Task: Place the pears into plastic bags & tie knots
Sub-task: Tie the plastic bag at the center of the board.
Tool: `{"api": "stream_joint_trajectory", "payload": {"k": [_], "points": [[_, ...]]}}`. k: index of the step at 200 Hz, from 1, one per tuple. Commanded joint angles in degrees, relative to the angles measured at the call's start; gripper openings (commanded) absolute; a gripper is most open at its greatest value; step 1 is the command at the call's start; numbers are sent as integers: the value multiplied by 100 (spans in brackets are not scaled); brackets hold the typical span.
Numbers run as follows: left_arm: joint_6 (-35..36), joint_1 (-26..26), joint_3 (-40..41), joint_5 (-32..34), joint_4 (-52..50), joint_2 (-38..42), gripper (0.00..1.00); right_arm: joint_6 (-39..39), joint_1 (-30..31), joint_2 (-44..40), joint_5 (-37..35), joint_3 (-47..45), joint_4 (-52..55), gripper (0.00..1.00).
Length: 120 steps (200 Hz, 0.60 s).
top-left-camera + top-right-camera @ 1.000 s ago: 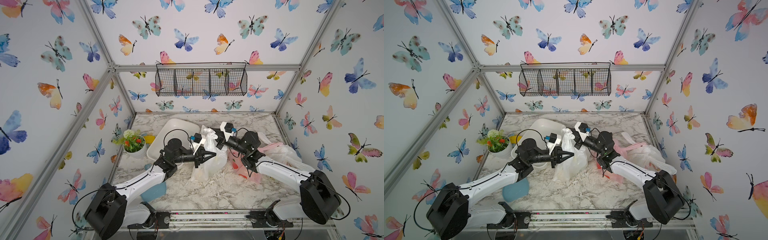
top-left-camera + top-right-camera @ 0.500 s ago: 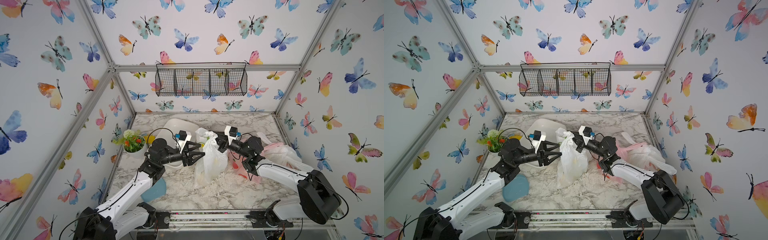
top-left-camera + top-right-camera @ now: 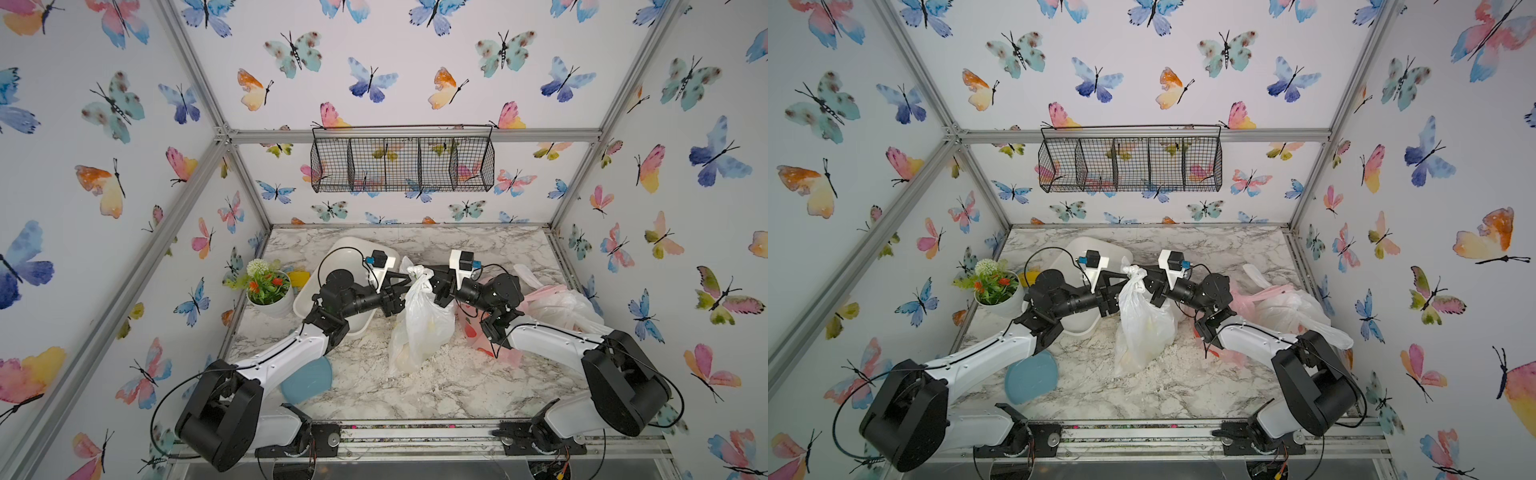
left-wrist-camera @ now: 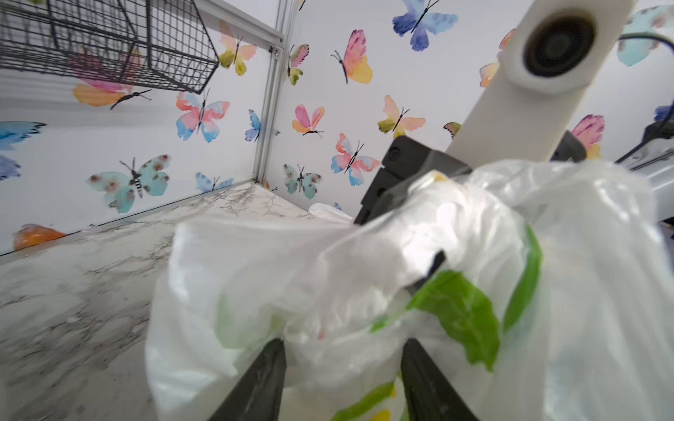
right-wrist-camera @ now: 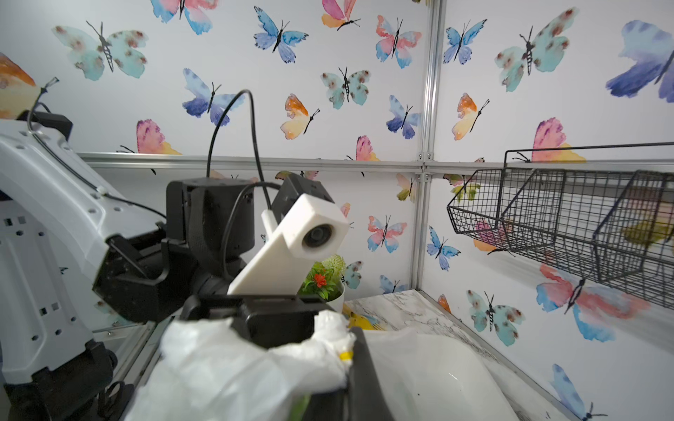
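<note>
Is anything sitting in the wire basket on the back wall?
No, every compartment of the wire basket is bare, and only the butterfly wallpaper shows through its mesh.

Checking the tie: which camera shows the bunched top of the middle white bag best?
A top view: the top of the middle white bag is bunched between both grippers, still being tied, and it shows the same in both top views. Left wrist shows only blurred plastic close up, no readable tie. Right wrist shows bunched white plastic, tie shape unclear.

Bag still being tied stood centre of table [image 3: 457,386]. Tray [image 3: 347,242] lay behind-left, flowerpot [image 3: 270,301] left of that. Two more bags [image 3: 557,305] lay right.
</note>
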<state>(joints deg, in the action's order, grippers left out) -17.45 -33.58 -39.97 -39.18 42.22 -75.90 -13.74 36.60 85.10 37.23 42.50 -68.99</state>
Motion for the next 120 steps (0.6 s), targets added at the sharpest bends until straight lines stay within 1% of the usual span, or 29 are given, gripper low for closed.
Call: {"api": "stream_joint_trajectory", "payload": {"k": [1,12,32,43,61,78,89,105,120], "points": [[-547,-166,258,50,1422,-104,54,-528,-12,68,146,171,-606,3],[-520,-120,327,57,1453,-45,54,-645,-11,92,159,166,-609,5],[-150,5,297,58,755,235,54,-739,-12,145,350,240,-431,6],[51,81,287,78,229,476,55,-784,-12,156,374,226,-445,6],[374,248,234,200,-865,969,55,-833,-28,147,311,171,-550,3],[570,554,137,245,-1933,1479,55,-915,-39,173,333,184,-613,2],[635,775,51,175,-2424,1768,54,-1005,-39,206,371,202,-664,2],[670,994,-187,-10,-2767,2015,52,-1145,-39,272,468,228,-764,2],[564,1023,-418,-105,-2702,1967,49,-1300,-39,335,607,282,-856,3]]}}
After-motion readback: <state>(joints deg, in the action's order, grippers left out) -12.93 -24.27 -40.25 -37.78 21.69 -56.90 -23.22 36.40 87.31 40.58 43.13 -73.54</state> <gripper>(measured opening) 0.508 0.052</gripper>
